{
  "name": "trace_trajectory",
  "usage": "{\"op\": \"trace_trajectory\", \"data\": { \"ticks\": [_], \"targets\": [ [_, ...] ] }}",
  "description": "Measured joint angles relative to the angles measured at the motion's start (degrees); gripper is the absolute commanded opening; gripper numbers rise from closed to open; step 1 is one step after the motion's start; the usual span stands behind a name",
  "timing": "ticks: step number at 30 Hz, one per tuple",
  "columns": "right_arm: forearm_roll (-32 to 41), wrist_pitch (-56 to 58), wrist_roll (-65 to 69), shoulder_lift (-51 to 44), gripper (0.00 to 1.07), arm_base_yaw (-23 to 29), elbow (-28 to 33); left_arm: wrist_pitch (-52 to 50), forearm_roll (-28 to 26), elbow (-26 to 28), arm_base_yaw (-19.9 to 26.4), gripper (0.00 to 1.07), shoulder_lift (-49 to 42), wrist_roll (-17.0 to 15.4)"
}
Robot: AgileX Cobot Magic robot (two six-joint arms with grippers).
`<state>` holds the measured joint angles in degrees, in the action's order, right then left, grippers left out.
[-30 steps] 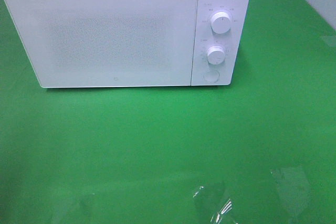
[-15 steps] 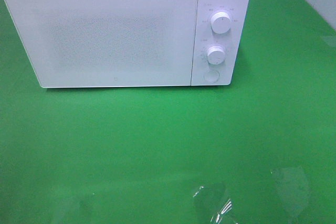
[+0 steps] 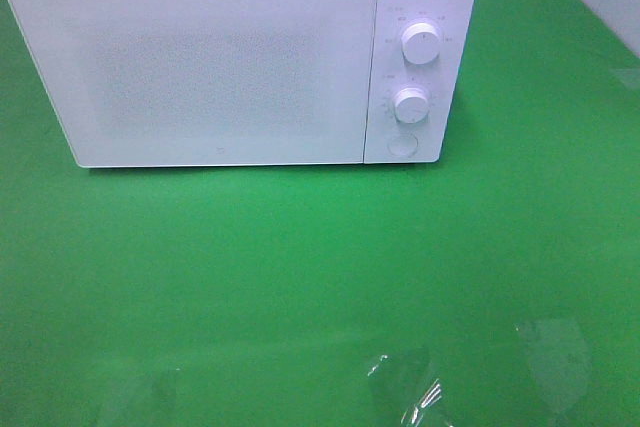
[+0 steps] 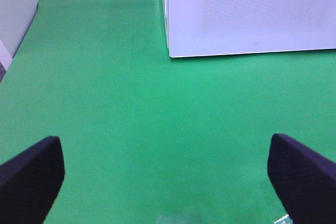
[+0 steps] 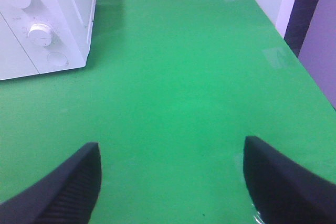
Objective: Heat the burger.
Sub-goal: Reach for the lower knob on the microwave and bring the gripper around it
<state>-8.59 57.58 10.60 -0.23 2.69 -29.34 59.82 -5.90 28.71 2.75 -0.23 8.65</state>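
No burger in any view; may be inside the microwave [image 3: 240,62], can't tell, its door [image 3: 150,97] is shut. left gripper [image 4: 168,174] and right gripper [image 5: 173,177] both spread wide, holding nothing, over the green table [image 3: 300,267]. Progress unclear: either nothing loaded yet, or heating underway

White box-shaped microwave oven [image 3: 220,67]: upright on the green table [image 3: 300,277], toward the far edge, nearer the far left corner. Front faces the near edge. Door [image 3: 200,72] shut, with a finely speckled window panel. On the right-hand control strip: two round white knobs [image 3: 421,44] stacked, round button [image 3: 402,145] below them.
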Motion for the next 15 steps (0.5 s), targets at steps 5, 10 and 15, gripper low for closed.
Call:
{"op": "trace_trajectory", "data": {
  "ticks": [5,10,15],
  "targets": [
    [0.0,0.0,0.0,0.0,0.73,0.0,0.0,0.0,0.69,0.0,0.0,0.98,0.0,0.0],
    [0.0,0.0,0.0,0.0,0.73,0.0,0.0,0.0,0.86,0.0,0.0,0.98,0.0,0.0],
    [0.0,0.0,0.0,0.0,0.73,0.0,0.0,0.0,0.86,0.0,0.0,0.98,0.0,0.0]
  ]
}}
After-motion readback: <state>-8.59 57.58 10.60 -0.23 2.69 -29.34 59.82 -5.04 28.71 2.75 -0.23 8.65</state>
